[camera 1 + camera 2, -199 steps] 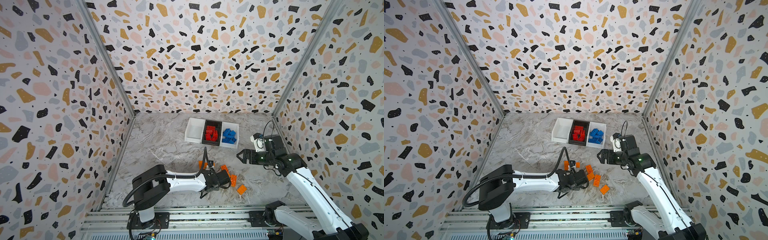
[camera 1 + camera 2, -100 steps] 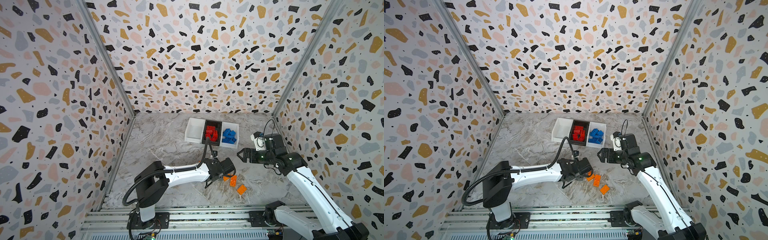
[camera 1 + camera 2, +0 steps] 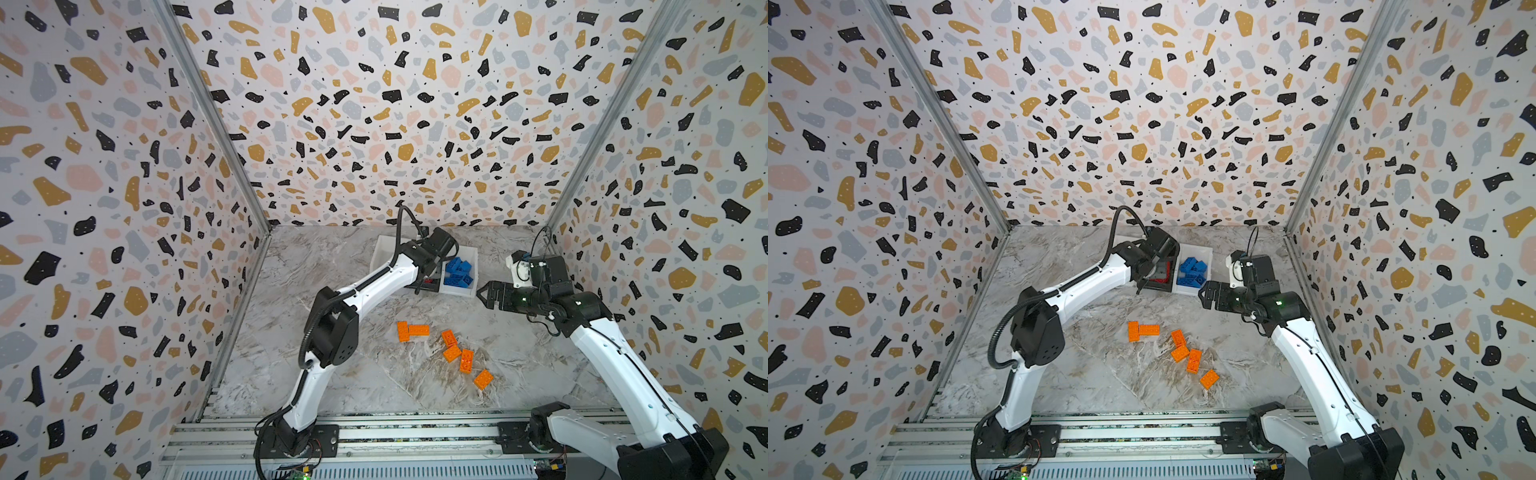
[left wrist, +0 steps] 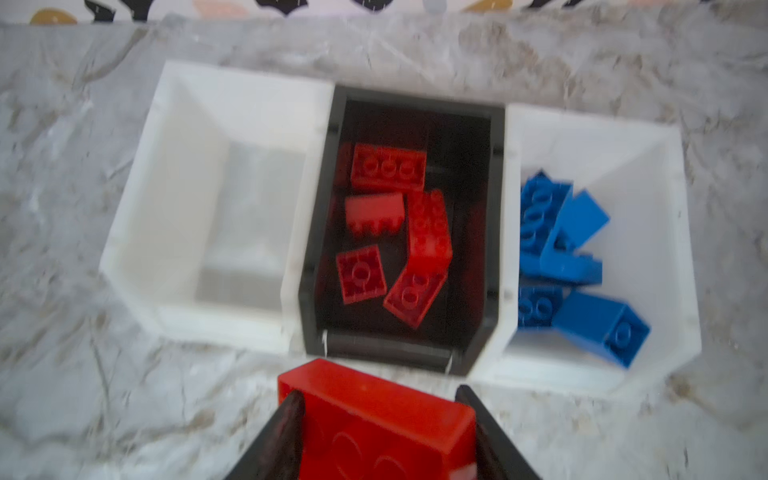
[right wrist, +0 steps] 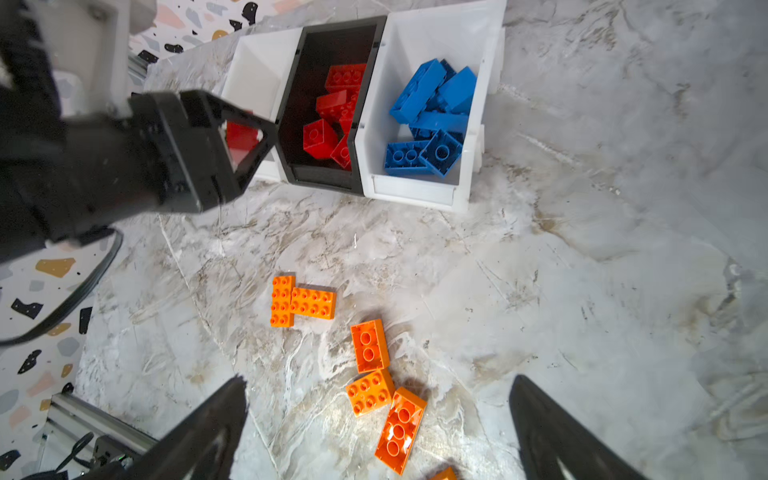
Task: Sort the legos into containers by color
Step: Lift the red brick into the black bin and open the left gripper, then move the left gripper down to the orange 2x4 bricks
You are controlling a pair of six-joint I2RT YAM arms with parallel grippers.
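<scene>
At the 12 o'clock end of the table (image 3: 332,270), the left gripper (image 4: 379,392) has come up from the orange bricks (image 3: 451,353) to the black bin (image 4: 386,353), clamped on a red brick (image 4: 374,428), the last red one out. The right gripper (image 5: 379,379) waits wide apart, empty. Only the orange bricks, at 6 o'clock from the bin, are left to sort.

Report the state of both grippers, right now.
Left gripper: closed on a red lego, just short of the black bin.
Right gripper: open, holding nothing.
</scene>
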